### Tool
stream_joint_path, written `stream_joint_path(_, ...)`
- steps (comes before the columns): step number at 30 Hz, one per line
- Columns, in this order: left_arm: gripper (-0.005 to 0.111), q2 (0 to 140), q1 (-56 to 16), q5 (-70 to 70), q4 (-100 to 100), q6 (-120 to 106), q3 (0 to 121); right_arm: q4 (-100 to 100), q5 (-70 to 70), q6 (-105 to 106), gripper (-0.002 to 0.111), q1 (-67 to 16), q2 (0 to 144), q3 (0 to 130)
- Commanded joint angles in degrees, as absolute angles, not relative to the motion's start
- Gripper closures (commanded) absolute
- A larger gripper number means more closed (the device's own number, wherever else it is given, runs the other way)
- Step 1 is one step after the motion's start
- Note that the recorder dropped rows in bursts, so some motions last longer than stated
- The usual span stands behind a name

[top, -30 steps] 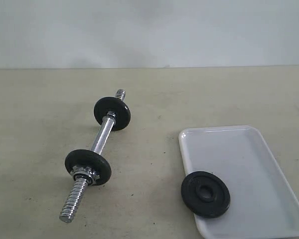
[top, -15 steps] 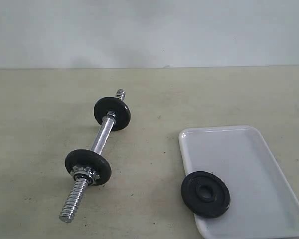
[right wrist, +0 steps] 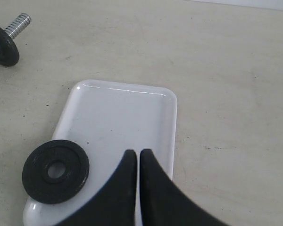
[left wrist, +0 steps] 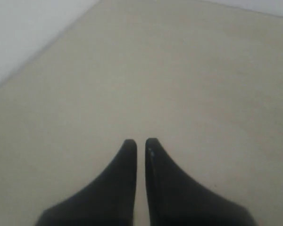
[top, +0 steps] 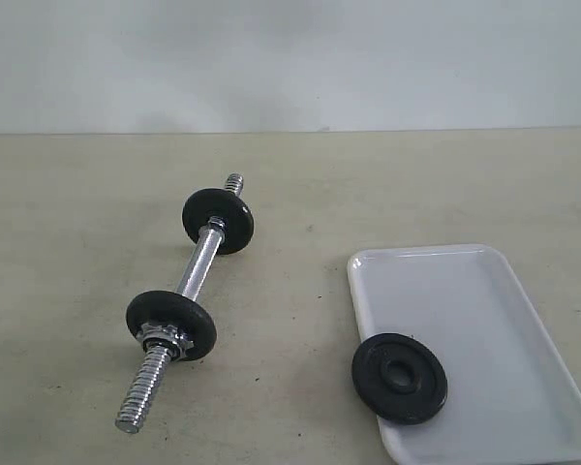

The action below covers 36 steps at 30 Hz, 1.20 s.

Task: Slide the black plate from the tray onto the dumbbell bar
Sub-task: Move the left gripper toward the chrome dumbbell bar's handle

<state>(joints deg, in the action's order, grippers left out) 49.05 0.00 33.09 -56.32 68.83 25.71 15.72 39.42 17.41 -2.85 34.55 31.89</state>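
Note:
The black plate (top: 400, 377) (right wrist: 55, 171) lies flat on the near left corner of the white tray (top: 484, 300) (right wrist: 127, 113), its edge overhanging the rim. The dumbbell bar (top: 196, 270) rests on the table to the left, with two small black discs and a chrome nut (top: 165, 337) on it; one threaded end (right wrist: 16, 24) shows in the right wrist view. My right gripper (right wrist: 138, 153) is held high on the near side of the tray, shut and empty. My left gripper (left wrist: 140, 142) is shut over bare table, with nothing between its fingers. Neither arm shows in the exterior view.
The beige table (top: 77, 223) runs back to a pale wall (top: 290, 58). Open tabletop lies between the bar and the tray.

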Motion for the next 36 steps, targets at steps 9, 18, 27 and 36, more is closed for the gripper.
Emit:
stream_joint_path(9, 0.102, 49.4, 0.1, 27.8, -7.4, 44.2, 25.5, 16.2, 40.1, 17.7, 0.109, -3.1, 34.4, 32.2)
stream_joint_path(18, 0.102, 49.5, 0.1, 29.5, 19.9, -10.7, 25.5, 16.2, 40.1, 17.7, 0.109, -3.1, 34.4, 32.2)
stream_joint_path(27, 0.102, 51.8, 0.1, 35.7, 56.8, -54.0, 25.5, 16.2, 40.1, 17.7, 0.109, -3.1, 34.4, 32.2)
stream_joint_path(36, 0.102, 58.0, 0.1, 36.1, 63.4, -62.2, 25.5, 16.2, 40.1, 17.9, 0.109, -3.1, 34.4, 32.2)
